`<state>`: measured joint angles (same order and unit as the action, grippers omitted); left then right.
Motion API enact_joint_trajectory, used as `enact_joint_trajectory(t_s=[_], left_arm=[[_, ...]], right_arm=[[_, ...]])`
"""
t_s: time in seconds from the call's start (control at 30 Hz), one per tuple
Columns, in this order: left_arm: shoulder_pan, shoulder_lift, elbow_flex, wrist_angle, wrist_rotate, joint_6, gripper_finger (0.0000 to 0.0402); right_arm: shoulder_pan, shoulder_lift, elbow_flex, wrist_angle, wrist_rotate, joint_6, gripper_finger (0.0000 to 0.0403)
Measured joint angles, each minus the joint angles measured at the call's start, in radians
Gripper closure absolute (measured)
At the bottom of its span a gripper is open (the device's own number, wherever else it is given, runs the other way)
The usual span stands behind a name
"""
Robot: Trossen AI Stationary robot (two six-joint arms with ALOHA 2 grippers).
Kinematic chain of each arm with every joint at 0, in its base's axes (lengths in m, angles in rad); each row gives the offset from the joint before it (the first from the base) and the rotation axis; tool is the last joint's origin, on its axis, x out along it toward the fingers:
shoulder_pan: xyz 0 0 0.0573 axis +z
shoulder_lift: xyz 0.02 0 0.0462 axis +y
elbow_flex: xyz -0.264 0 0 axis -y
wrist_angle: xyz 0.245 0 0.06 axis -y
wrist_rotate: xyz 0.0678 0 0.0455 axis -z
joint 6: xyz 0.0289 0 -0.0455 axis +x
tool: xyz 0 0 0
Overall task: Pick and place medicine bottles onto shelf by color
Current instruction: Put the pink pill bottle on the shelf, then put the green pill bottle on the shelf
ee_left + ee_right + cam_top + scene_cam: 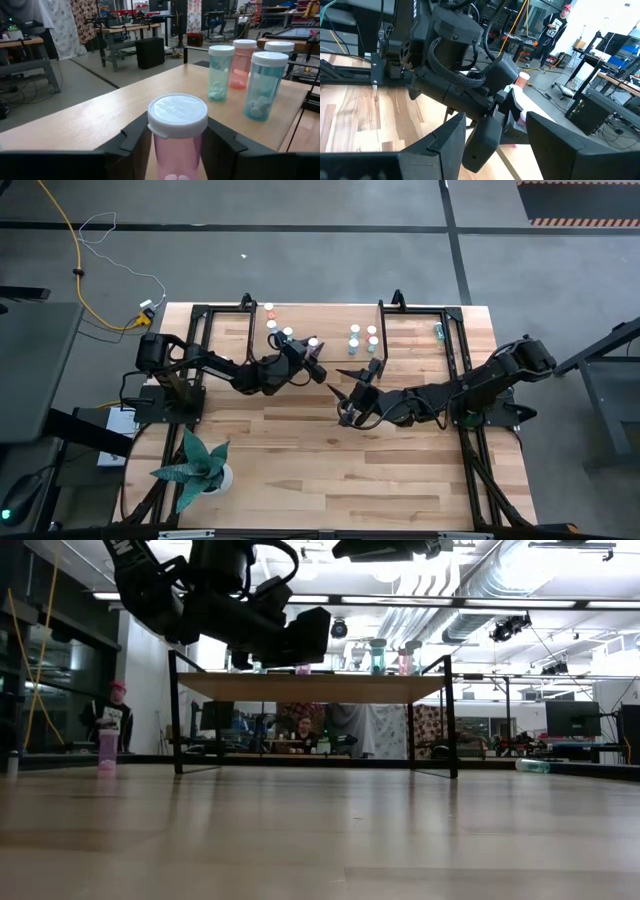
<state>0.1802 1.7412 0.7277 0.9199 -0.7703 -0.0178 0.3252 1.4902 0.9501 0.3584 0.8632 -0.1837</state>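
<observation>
One pink bottle (177, 137), white ribbed cap, pills inside.

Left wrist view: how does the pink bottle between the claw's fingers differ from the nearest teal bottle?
The pink bottle sits between the left claw's fingers; the teal bottle stands free on the shelf. One has a pink body, the other teal. Both are upright, white-capped and hold white pills.

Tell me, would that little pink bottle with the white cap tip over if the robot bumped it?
Probably. The see-through pink plastic bottle with the white cap is tall and narrow, so a nudge could topple it, and being round it may then roll. Only a few pills show inside, so it is likely light.
</observation>
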Motion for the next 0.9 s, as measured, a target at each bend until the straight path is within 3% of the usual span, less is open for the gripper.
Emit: enact_joint_trajectory(t_s=[0.5,0.9], left_arm=[[-0.054,-0.088,-0.001,-0.026,0.002,0.051,0.0159],[-0.157,-0.390,0.000,-0.234,-0.039,0.162,0.0140]], right_arm=[[0.000,0.000,0.000,0.001,-0.003,0.002,0.0204],[0.000,0.000,0.000,0.009,-0.009,0.002,0.0204]])
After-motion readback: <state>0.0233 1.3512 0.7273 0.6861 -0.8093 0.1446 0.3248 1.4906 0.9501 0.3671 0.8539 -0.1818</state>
